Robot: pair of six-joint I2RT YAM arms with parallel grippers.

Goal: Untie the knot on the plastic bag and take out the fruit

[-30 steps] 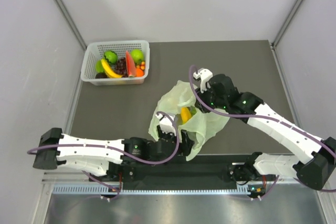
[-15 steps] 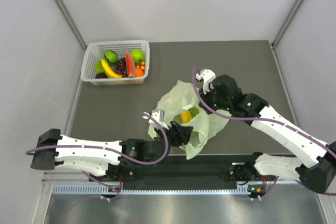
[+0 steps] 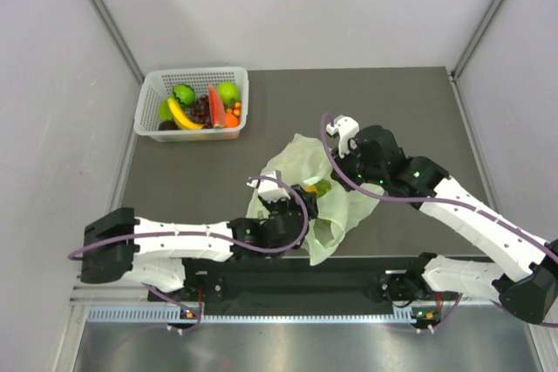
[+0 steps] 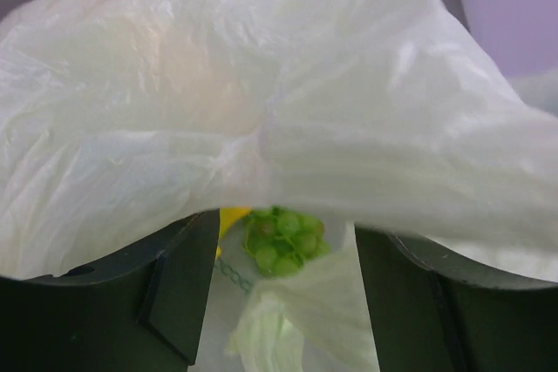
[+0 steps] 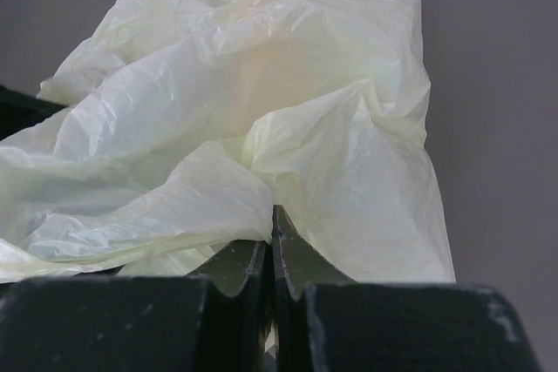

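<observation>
Bag: a thin, crinkly, translucent pale green plastic bag (image 3: 292,158) lies slumped on the dark grey table (image 3: 392,102), near its front edge, between my two arms.
Left claw: the left claw (image 4: 283,246) sits at the bag's mouth, jaws well apart, gripping nothing. The film drapes over both fingers (image 4: 174,285).
Right claw: the right claw (image 5: 272,246) is pinched tight on a fold of the bag's film.
Fruit: a green knobbly toy cluster (image 4: 281,241) and a yellow toy piece (image 4: 228,215) lie inside the bag, just ahead of the left claw.
Knot: I cannot make it out.
Basket: a white lattice plastic basket (image 3: 196,71) stands at the table's far left corner, well apart from the bag, with toy fruit in it.
</observation>
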